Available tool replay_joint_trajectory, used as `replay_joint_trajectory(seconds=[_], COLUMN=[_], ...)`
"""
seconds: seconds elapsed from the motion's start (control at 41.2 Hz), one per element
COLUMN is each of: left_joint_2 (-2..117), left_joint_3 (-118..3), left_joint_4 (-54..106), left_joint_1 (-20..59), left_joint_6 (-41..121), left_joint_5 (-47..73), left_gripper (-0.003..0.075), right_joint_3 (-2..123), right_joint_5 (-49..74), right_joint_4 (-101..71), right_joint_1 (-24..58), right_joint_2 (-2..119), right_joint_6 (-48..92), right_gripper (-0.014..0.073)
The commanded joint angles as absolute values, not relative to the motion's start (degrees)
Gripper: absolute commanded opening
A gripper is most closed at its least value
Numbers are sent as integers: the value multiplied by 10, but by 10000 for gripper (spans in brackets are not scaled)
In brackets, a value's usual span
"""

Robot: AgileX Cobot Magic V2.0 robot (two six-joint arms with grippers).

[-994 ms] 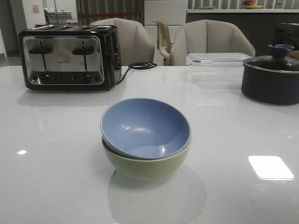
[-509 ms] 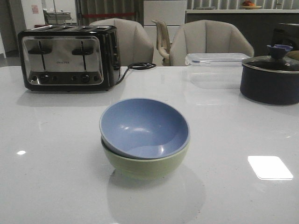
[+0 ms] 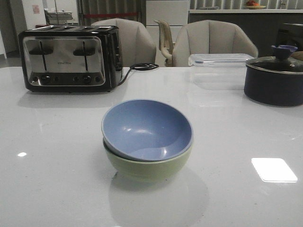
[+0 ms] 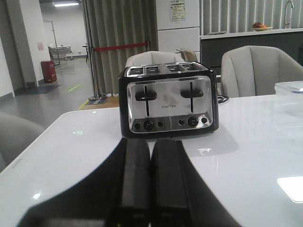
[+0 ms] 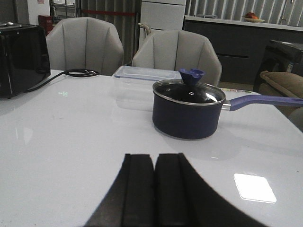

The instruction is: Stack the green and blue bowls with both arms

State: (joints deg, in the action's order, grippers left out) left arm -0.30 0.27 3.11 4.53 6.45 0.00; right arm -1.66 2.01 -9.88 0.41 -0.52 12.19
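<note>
The blue bowl [image 3: 147,129] sits nested, slightly tilted, inside the green bowl [image 3: 149,168] at the middle of the white table [image 3: 57,165] in the front view. Neither arm shows in the front view. In the left wrist view my left gripper [image 4: 150,144] is shut and empty, pointing at the toaster. In the right wrist view my right gripper [image 5: 154,158] is shut and empty above the table, facing the pot. The bowls show in neither wrist view.
A chrome and black toaster [image 3: 71,57] with its cable stands at the back left, also in the left wrist view [image 4: 169,101]. A dark lidded pot [image 3: 274,78] stands at the back right, also in the right wrist view [image 5: 189,113], with a clear lidded box [image 3: 220,61] beside it. Chairs line the far edge.
</note>
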Motion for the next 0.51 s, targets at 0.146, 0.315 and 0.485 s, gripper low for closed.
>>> replay_joint_trajectory(seconds=[0.146,0.315,0.485], left_joint_2=[-12,-12,-12], left_joint_3=[6,6,6], left_joint_4=[34,34,34], left_joint_1=[48,48,48], left_joint_6=[60,60,60], left_joint_5=[-54,-54,-54], left_gripper=[98,98,98], right_joint_3=[-13,-13,-13], right_joint_5=[-68,-69,-69], right_joint_4=[41,35,35], right_joint_1=[1,1,1], right_joint_2=[-17,-17,-17], right_joint_6=[-19,-33,-22], right_gripper=[39,39,39])
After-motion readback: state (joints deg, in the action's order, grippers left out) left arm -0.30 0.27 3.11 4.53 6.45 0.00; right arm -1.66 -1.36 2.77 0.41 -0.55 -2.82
